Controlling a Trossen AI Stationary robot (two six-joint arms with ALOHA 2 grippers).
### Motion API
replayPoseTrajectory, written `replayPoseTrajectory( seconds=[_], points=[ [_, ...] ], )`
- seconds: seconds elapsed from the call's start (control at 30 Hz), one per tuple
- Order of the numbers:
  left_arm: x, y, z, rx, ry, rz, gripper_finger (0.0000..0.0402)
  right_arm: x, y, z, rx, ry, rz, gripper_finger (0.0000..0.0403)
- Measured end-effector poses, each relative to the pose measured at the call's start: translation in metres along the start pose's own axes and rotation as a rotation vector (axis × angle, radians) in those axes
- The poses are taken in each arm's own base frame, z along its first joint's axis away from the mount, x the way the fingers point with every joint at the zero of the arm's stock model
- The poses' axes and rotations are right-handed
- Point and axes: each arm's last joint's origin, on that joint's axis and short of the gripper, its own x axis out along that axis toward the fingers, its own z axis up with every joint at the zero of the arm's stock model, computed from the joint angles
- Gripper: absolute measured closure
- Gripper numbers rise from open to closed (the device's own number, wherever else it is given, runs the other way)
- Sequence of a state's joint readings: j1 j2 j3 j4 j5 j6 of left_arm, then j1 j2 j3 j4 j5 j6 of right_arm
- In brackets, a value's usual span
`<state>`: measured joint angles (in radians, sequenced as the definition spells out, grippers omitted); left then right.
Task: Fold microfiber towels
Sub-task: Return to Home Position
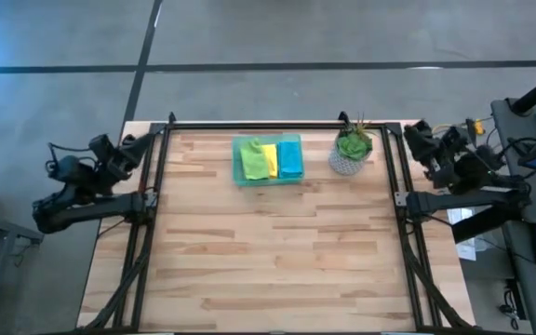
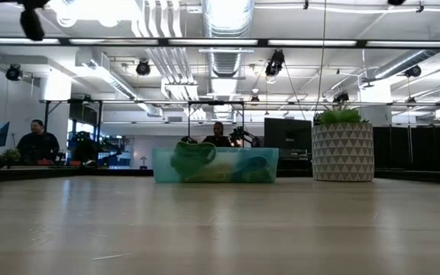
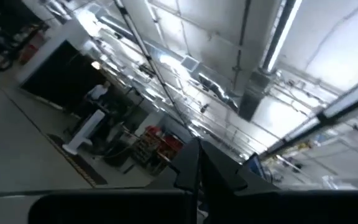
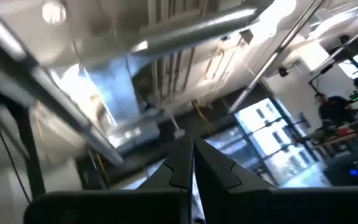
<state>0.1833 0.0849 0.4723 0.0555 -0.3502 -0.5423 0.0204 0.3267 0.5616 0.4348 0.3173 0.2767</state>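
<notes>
Both arms are hanging off the sides of the wooden table, leaving its top open: left gripper by the far left corner, right gripper by the far right, each with jaws pressing together. The microfiber towels, green, yellow and blue, are lying side by side in the translucent tray at the far middle, a potted plant standing just beside it

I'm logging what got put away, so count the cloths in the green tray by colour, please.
green cloth: 1 showing; whether another lies under it cannot be told
yellow cloth: 1
blue cloth: 1
Total: 3 cloths visible in the tray
</notes>
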Motion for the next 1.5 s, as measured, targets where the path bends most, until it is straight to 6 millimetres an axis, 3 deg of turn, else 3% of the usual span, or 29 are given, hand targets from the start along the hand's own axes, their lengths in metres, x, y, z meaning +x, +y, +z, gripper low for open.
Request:
replayPoseTrajectory(
  seconds=[0.07,0.2,0.27,0.4,0.53,0.7,0.8,0.9,1.1,1.27,1.5],
  points=[
    [-0.01,0.005,0.001,-0.029,-0.008,0.036,0.0401,-0.011,-0.006,-0.014,0.068,-0.041,0.006,0.0394],
    [-0.008,0.013,-0.016,-0.04,0.1,0.062,0.0402,-0.026,-0.017,-0.054,0.171,-0.021,0.01,0.0394],
    [-0.006,0.016,-0.023,-0.039,0.125,0.079,0.0402,-0.033,-0.021,-0.063,0.179,-0.026,-0.028,0.0394],
    [-0.009,0.024,-0.033,0.012,0.202,0.138,0.0402,-0.051,-0.027,-0.057,0.176,-0.11,-0.014,0.0394],
    [-0.01,0.021,-0.028,0.005,0.179,0.137,0.0402,-0.066,-0.033,-0.045,0.151,-0.16,-0.041,0.0394],
    [-0.007,0.033,-0.05,-0.054,0.22,0.134,0.0402,-0.063,-0.034,-0.058,0.142,0.058,-0.099,0.0394],
    [-0.004,0.041,-0.071,-0.137,0.18,-0.011,0.0402,-0.065,-0.035,-0.073,0.206,0.23,-0.043,0.0394],
    [-0.009,0.055,-0.097,-0.199,0.121,-0.166,0.0401,-0.068,-0.037,-0.085,0.282,0.264,-0.025,0.0394],
    [-0.01,0.065,-0.113,-0.189,0.246,-0.066,0.0402,-0.083,-0.05,-0.128,0.47,0.352,0.067,0.0394],
    [-0.011,0.069,-0.12,-0.275,0.318,-0.018,0.0402,-0.088,-0.055,-0.141,0.328,0.489,0.014,0.0394],
    [-0.014,0.075,-0.131,-0.151,0.465,-0.001,0.0402,-0.098,-0.063,-0.16,0.186,0.696,-0.075,0.0394]
  ],
)
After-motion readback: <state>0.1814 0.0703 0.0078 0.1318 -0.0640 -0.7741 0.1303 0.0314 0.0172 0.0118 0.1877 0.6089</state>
